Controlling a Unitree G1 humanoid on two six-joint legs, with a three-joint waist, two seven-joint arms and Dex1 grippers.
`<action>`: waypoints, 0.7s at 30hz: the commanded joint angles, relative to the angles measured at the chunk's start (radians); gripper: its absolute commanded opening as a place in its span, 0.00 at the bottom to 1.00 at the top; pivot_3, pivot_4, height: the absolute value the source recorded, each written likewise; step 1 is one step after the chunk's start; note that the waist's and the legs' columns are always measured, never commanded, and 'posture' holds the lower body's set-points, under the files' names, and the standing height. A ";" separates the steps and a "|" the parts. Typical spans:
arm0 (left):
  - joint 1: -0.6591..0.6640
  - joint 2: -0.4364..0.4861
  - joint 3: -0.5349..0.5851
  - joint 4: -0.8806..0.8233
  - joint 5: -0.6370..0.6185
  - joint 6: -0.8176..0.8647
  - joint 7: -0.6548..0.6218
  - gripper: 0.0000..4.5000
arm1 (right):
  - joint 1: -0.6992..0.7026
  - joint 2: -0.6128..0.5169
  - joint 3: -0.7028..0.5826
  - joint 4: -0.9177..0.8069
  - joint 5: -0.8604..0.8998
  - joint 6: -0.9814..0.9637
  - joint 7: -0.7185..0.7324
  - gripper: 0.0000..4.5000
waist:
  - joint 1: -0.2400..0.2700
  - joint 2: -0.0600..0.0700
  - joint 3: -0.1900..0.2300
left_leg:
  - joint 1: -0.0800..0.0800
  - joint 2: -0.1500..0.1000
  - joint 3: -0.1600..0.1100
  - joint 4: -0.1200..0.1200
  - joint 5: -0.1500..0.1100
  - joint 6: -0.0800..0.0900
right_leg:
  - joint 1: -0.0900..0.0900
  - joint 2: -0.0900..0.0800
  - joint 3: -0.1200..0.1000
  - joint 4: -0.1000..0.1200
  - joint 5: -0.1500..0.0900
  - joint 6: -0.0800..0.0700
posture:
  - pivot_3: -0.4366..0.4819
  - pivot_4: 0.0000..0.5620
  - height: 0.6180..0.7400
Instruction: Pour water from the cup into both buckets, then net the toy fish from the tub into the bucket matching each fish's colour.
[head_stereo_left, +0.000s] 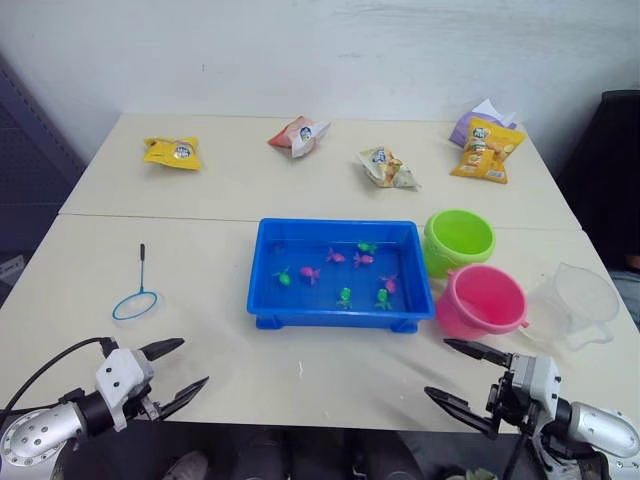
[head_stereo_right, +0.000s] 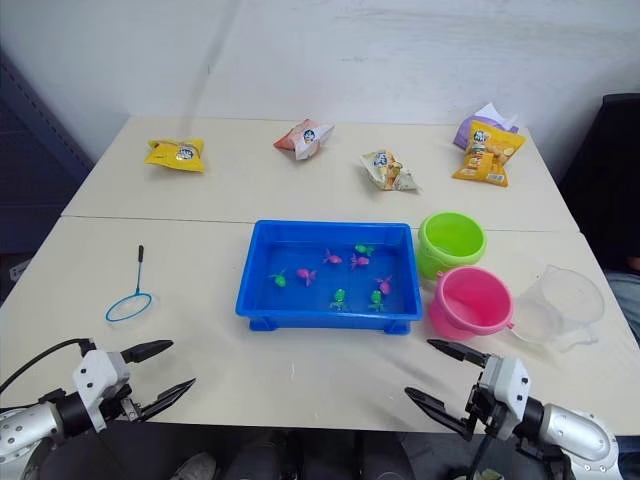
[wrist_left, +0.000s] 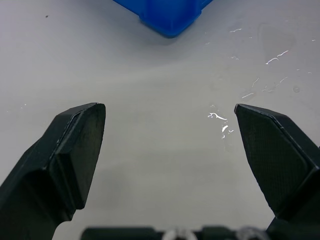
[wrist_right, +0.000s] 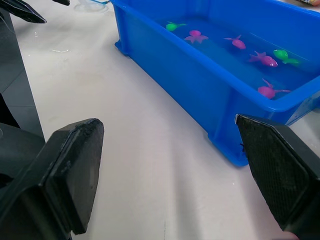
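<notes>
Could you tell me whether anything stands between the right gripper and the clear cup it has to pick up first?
Nothing visible does. The right gripper hovers open over bare table near the front edge, and the cup stands ahead of it, toward the robot's right. The pink bucket sits beside the cup, left of that path.

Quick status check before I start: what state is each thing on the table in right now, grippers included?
cup: upright on the table, beside the pink bucket
green bucket: upright
pink bucket: upright
tub: holds water, with the toy fish in it
net: lying flat on the table, untouched
left gripper: open, holding nothing
right gripper: open, holding nothing
snack packets: lying along the far side
</notes>
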 joint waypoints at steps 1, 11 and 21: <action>-0.010 0.037 -0.025 -0.112 -0.078 0.077 -0.042 0.99 | 0.028 0.036 -0.050 -0.043 0.034 -0.005 -0.064 1.00 | 0.000 0.000 0.000 | 0.000 0.000 0.000 0.000 0.000 0.000 | 0.000 0.000 0.000 0.000 0.000 0.000 | 0.48 0.27 0.98; -0.327 0.034 -0.245 -0.445 -0.366 0.501 -0.006 0.99 | 0.349 0.323 -0.351 -0.311 0.194 0.053 -0.478 1.00 | 0.014 0.009 -0.004 | -0.002 0.002 -0.001 0.000 0.002 -0.003 | 0.002 0.000 -0.003 0.000 0.000 0.000 | 0.48 0.27 0.98; -0.523 -0.006 -0.393 -0.420 -0.318 0.563 -0.027 0.99 | 0.291 0.399 -0.436 -0.249 0.054 0.301 -0.903 1.00 | -0.005 0.009 -0.004 | -0.001 0.002 0.001 0.000 0.005 -0.009 | 0.000 0.001 0.001 0.003 -0.001 -0.001 | 0.48 0.27 0.98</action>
